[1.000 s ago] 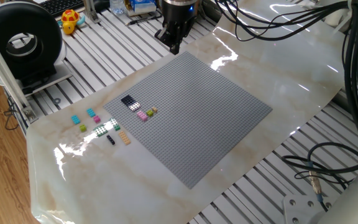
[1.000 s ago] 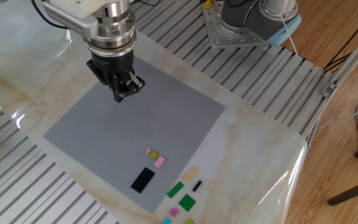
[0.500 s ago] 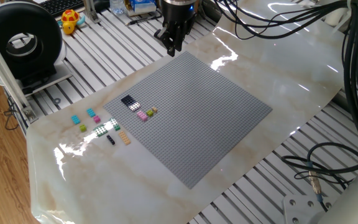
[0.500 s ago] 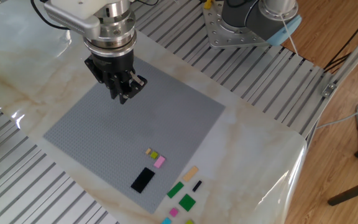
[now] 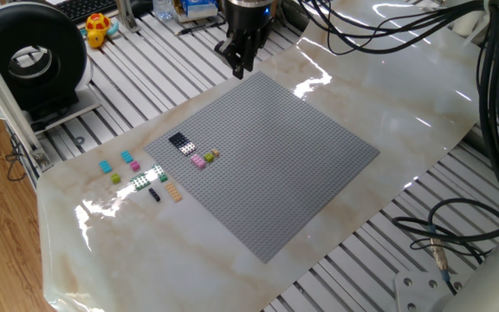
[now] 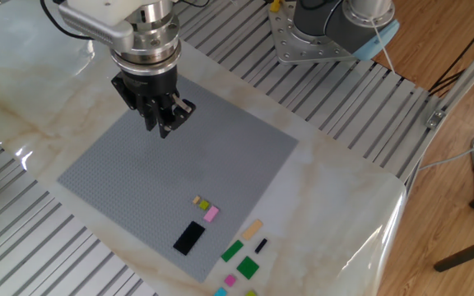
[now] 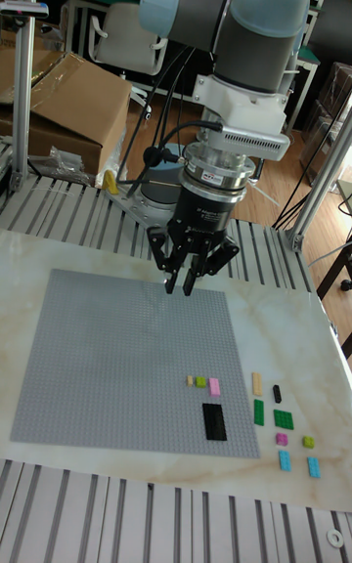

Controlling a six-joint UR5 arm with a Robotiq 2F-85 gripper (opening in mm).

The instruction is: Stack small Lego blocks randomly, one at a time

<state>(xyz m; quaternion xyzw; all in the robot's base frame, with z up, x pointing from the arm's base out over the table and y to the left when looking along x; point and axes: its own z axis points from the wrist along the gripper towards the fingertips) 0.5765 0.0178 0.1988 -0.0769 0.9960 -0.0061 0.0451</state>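
Several small Lego blocks lie at one corner of the grey baseplate (image 5: 275, 173). On the plate are a black block (image 5: 178, 139), a pink block (image 5: 198, 160) and a tan block (image 5: 215, 153). Beside the plate, on the marble sheet, lie cyan blocks (image 5: 106, 166), a lime block (image 5: 116, 178), a green plate (image 7: 283, 418), a tan block (image 6: 253, 229) and a small black block (image 6: 261, 245). My gripper (image 7: 179, 289) hangs above the plate, far from the blocks. Its fingers stand slightly apart with nothing between them. In the other fixed view my gripper (image 6: 164, 130) is seen against the plate's far edge.
A black reel (image 5: 29, 56) and a yellow toy (image 5: 98, 29) sit beyond the sheet's far left. Cables (image 5: 457, 234) trail at the right. The arm's base mount (image 6: 319, 37) is behind the plate. Slotted aluminium rails surround the marble sheet (image 5: 405, 78).
My gripper has opened a little, without moving from its place, and holds nothing. The blocks have not moved.
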